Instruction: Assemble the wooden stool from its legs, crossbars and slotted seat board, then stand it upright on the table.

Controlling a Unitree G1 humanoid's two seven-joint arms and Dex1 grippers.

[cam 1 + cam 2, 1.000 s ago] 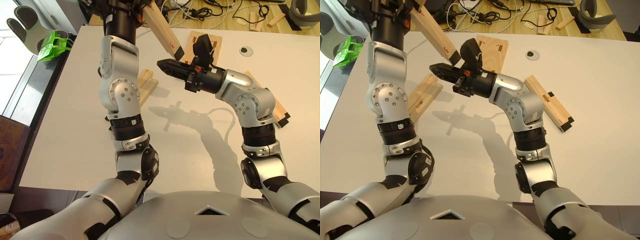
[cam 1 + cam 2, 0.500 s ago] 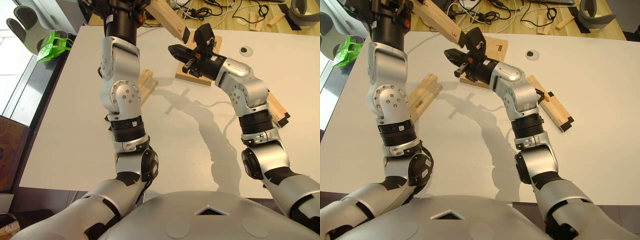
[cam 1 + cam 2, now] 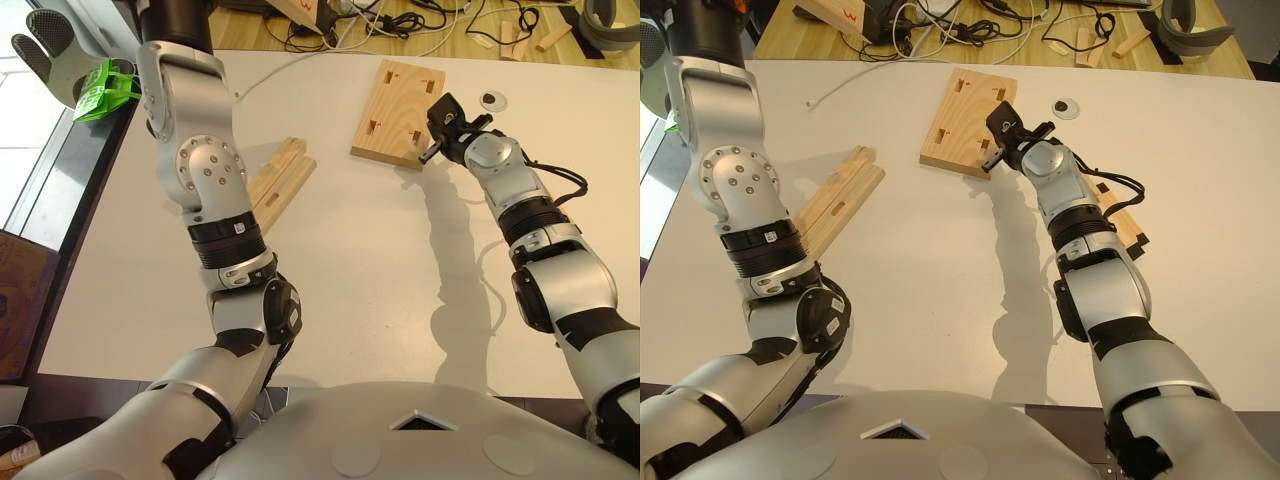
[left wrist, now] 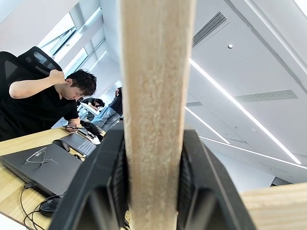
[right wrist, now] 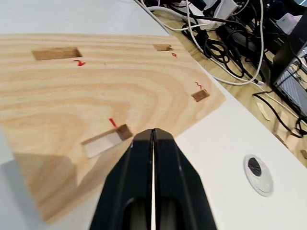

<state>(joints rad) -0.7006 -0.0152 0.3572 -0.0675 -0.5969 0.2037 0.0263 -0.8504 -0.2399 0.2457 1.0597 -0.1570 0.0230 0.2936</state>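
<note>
My left pincer [image 4: 153, 141] is raised high above the white surface [image 3: 350, 260], its two black fingers closed firmly on a wooden leg [image 4: 156, 57] that fills the space between them. My right pincer [image 5: 153, 133] has its fingers pressed together with nothing in them. It is at the near right corner of the slotted seat board [image 3: 397, 112], just beside one slot; I cannot tell whether it touches the wood. The board lies flat toward the far side of the surface. Two wooden pieces [image 3: 275, 182] lie side by side to its left, close to my left arm. More wooden pieces [image 3: 1127, 228] lie partly hidden under my right forearm. A round grommet [image 3: 491, 100] is near the board's right, a green bag [image 3: 105, 90] hangs off the left edge, and cables [image 3: 400, 25] tangle beyond the far edge.
</note>
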